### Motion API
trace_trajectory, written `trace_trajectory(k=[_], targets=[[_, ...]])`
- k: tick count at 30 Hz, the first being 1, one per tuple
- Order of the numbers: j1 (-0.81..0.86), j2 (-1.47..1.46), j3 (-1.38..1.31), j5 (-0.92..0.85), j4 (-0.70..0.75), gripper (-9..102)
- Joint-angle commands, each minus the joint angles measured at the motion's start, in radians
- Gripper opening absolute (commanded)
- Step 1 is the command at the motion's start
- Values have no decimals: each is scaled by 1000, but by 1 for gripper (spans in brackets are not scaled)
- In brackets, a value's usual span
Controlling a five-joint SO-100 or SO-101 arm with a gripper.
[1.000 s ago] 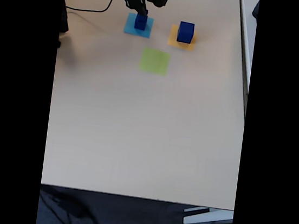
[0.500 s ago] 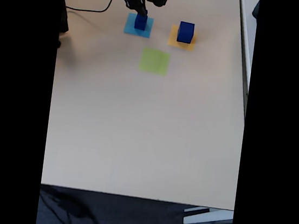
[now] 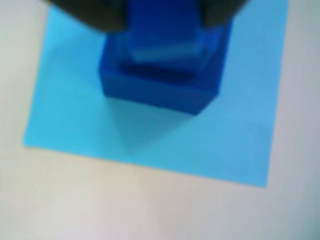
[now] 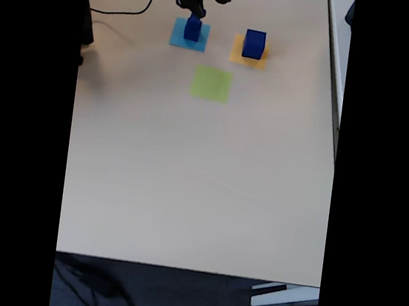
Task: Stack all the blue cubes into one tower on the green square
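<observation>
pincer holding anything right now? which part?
Looks shut on the small blue cube by its upper sides, atop the bigger blue cube on the light-blue square; contact blurred.

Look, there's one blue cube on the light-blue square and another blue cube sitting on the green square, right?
Not quite. The second blue cube sits on the orange-yellow square, not the green one. The fixed view shows the green square bare. The other blue cube is on the light-blue square, as you said.

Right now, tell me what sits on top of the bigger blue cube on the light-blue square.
A smaller blue cube sits on the bigger blue cube; the gripper covers its top.
</observation>
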Motion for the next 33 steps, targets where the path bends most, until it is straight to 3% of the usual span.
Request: trace_trajectory(k=[1,33], targets=[[-23,3,-52,58,6,2],[-18,0,-2,84,46,2]])
